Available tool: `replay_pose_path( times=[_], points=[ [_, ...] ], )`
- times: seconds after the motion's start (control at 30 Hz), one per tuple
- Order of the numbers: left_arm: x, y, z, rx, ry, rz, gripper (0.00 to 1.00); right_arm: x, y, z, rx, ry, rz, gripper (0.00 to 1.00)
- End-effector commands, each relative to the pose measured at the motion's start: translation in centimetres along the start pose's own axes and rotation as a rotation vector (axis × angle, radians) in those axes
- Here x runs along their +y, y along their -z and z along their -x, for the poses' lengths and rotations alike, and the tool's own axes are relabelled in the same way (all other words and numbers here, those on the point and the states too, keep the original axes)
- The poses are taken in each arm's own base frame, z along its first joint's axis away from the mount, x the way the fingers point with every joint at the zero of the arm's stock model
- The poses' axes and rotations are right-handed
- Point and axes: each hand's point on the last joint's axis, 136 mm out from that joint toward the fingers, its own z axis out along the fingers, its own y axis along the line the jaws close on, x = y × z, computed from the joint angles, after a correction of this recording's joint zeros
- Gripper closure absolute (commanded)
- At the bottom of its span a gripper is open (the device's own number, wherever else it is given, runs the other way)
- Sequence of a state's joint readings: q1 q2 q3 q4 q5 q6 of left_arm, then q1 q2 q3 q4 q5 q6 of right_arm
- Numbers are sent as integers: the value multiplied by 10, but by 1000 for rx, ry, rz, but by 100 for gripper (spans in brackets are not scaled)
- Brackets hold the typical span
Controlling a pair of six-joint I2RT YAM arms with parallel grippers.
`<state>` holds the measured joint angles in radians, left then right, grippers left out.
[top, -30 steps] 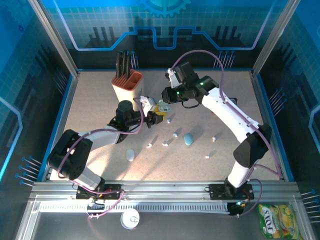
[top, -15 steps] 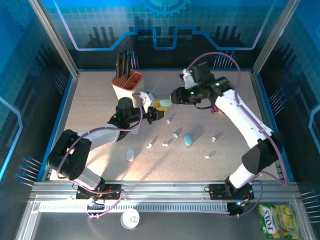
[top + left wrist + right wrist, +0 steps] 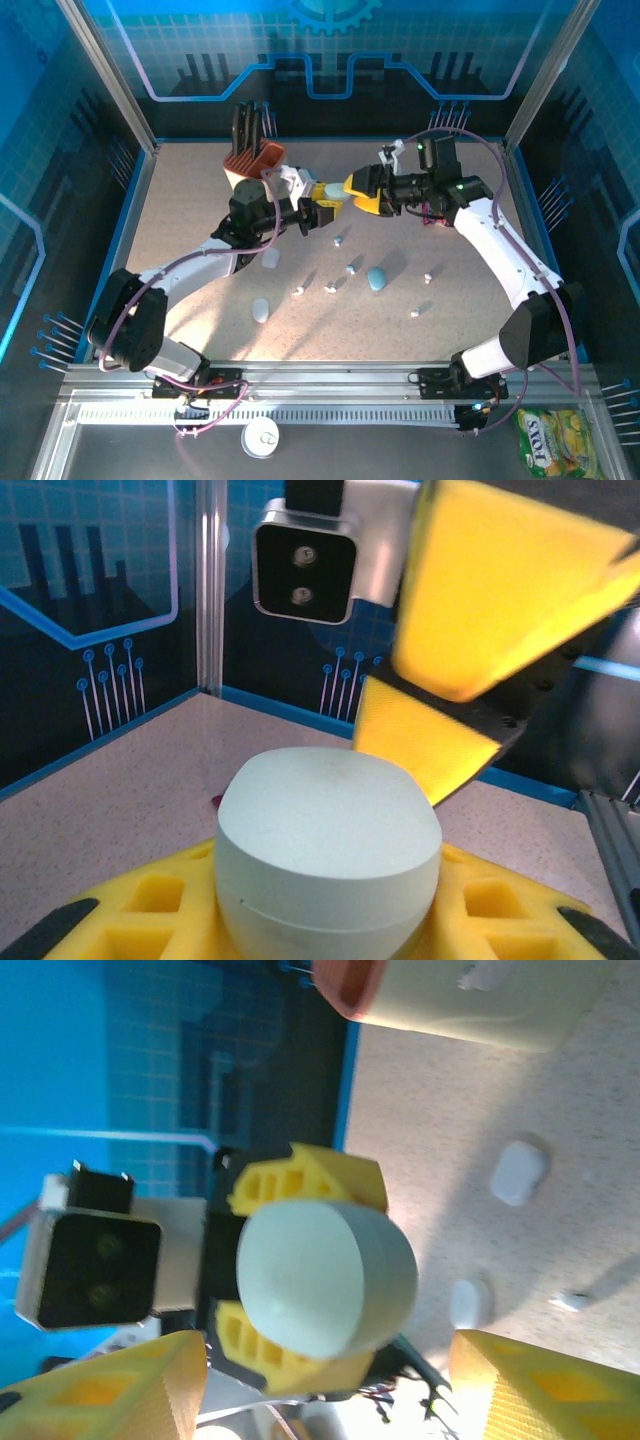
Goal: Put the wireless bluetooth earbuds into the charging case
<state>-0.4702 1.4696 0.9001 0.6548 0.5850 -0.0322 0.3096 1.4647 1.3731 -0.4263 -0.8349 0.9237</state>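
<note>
A pale mint charging case, lid closed, is held above the table with my left gripper shut on it between yellow fingers. From the right wrist, the same case faces the camera end-on. My right gripper stands open just right of the left gripper, touching nothing. Its own yellow fingers flank the case without contact. Several tiny white wireless bluetooth earbuds lie scattered on the table below.
A blue case and a pale case lie on the table among the buds. An orange-and-cream holder with dark tools stands at the back left. Glass walls enclose the table.
My right gripper has opened and drawn back to the right, away from the case. The left gripper has lifted the case up and toward the back.
</note>
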Motion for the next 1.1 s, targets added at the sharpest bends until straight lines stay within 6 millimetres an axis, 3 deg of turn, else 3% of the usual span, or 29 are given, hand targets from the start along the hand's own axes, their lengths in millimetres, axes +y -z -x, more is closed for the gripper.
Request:
replay_pose_path(
  times=[0.0,0.43,0.83,1.07],
  points=[
    [-16,1,23,-22,20,-49,65,18,0,5,27,-45,110,34],
    [-14,-14,26,-49,48,-71,65,11,-5,8,3,-102,148,37],
    [-13,-21,30,-49,39,-71,65,14,1,19,-47,-91,155,70],
    [-11,-21,25,-32,34,-60,31,1,13,31,-130,-57,97,77]
  ],
)
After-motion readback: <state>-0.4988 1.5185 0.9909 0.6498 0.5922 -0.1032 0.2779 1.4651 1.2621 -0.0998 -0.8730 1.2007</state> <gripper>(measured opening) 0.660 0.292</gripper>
